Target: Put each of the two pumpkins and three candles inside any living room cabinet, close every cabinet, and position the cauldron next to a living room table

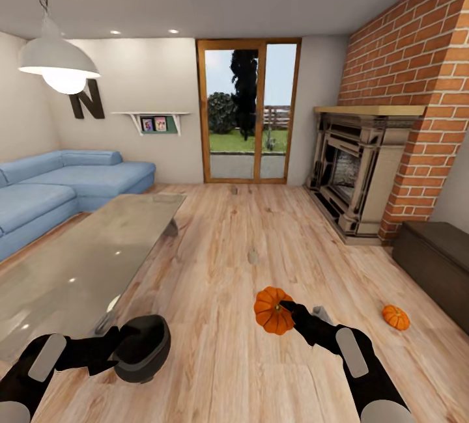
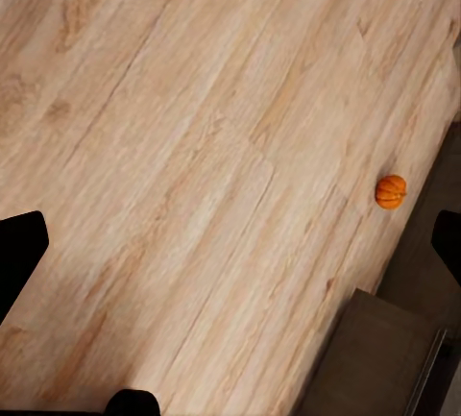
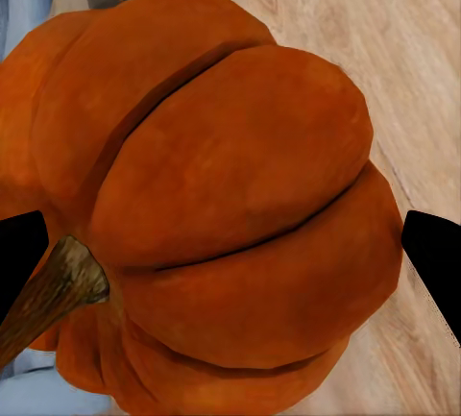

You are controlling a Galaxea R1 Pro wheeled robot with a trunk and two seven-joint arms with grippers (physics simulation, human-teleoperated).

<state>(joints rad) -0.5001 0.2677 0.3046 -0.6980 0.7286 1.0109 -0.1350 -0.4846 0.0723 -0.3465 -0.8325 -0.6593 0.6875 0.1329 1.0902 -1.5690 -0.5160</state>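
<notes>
My right gripper [image 1: 288, 311] is shut on an orange ribbed pumpkin [image 1: 271, 311], held above the wood floor; up close the pumpkin [image 3: 240, 176] sits between both fingers with its stem to one side. A second pumpkin [image 1: 395, 317] lies on the floor near the dark-brown cabinet [image 1: 438, 260], and the left wrist view shows the same pumpkin [image 2: 390, 190] beside the cabinet [image 2: 375, 358]. Two small beige candles [image 1: 253, 256] [image 1: 234, 190] stand on the floor farther off. My left gripper [image 1: 119, 343] is open, right beside the black cauldron [image 1: 144, 349].
A long glass table [image 1: 98, 247] stands at left with a blue sofa [image 1: 58, 182] behind it. The grey fireplace [image 1: 358, 169] and brick wall fill the right side. A glass door [image 1: 247, 110] is at the back. Open floor runs down the middle.
</notes>
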